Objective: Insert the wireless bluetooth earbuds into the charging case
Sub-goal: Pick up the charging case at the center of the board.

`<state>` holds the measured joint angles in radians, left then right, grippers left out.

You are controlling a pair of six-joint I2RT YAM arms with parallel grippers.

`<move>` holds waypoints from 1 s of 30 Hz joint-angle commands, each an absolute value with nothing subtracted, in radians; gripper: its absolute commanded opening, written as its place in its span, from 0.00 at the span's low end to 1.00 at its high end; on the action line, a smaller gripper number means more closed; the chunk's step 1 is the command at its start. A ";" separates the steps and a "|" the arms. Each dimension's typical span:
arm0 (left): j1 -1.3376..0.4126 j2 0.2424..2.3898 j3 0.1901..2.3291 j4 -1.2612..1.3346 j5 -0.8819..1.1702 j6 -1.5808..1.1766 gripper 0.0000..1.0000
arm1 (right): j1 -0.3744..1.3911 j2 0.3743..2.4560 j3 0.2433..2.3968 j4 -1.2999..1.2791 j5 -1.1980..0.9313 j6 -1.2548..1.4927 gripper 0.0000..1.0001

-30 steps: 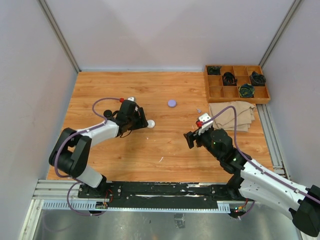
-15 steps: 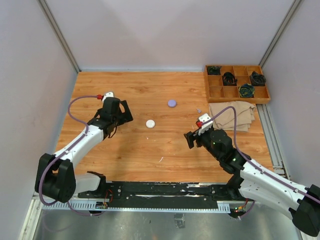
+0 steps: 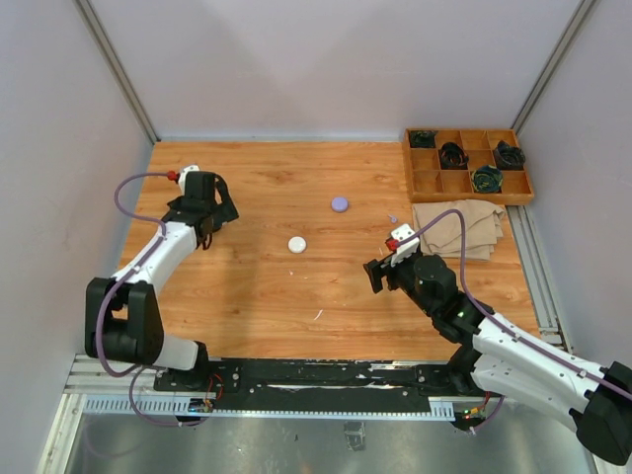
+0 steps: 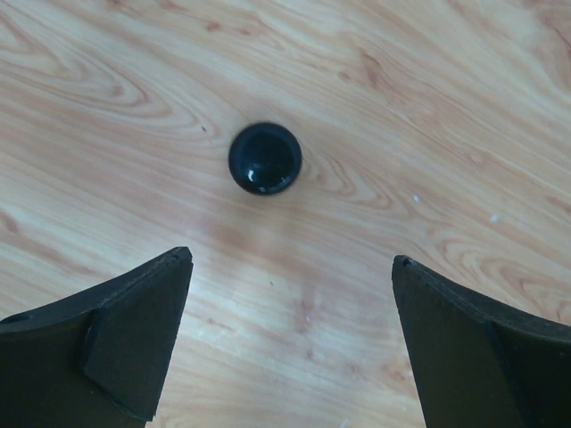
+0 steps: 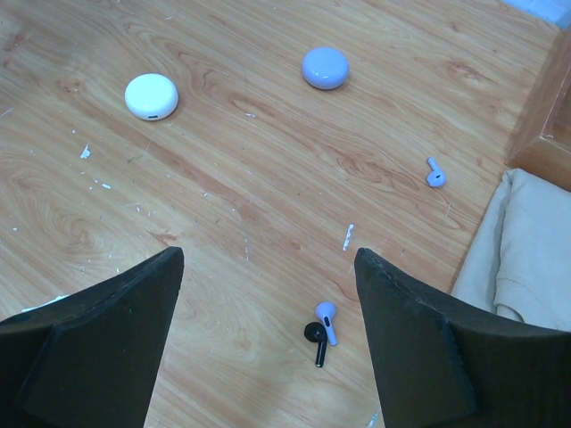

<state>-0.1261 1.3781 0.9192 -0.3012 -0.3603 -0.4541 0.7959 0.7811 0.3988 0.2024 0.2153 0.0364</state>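
In the left wrist view a black round charging case (image 4: pixel 265 158) lies shut on the wood, ahead of my left gripper (image 4: pixel 291 259), which stands open and empty. From above, the left gripper (image 3: pixel 217 211) is at the table's left. My right gripper (image 5: pixel 268 255) is open and empty, hovering over a black earbud (image 5: pixel 315 340) and a lilac earbud (image 5: pixel 327 320) that touch each other. Another lilac earbud (image 5: pixel 434 172) lies further off to the right. A white case (image 5: pixel 151 96) and a lilac case (image 5: pixel 325 68) lie shut beyond. In the top view the right gripper (image 3: pixel 376 274) is right of centre.
A wooden compartment tray (image 3: pixel 425 182) holding coiled cables stands at the back right, with a folded beige cloth (image 3: pixel 459 229) in front of it. White scraps (image 5: pixel 349 236) dot the wood. Grey walls close in the table on three sides.
My left gripper has opened and swung left and back, away from the white case, which stays on the wood. The right arm has hardly moved.
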 commanded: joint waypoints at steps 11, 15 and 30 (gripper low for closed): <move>0.006 1.705 1.126 -0.268 -0.268 -0.428 0.91 | 0.787 0.794 0.392 0.229 0.244 0.016 0.80; 0.020 1.783 1.186 -0.282 -0.275 -0.448 0.83 | 0.788 0.798 0.393 0.229 0.245 0.015 0.80; 0.020 1.918 1.243 -0.372 -0.358 -0.502 0.72 | 0.788 0.822 0.398 0.230 0.242 0.016 0.80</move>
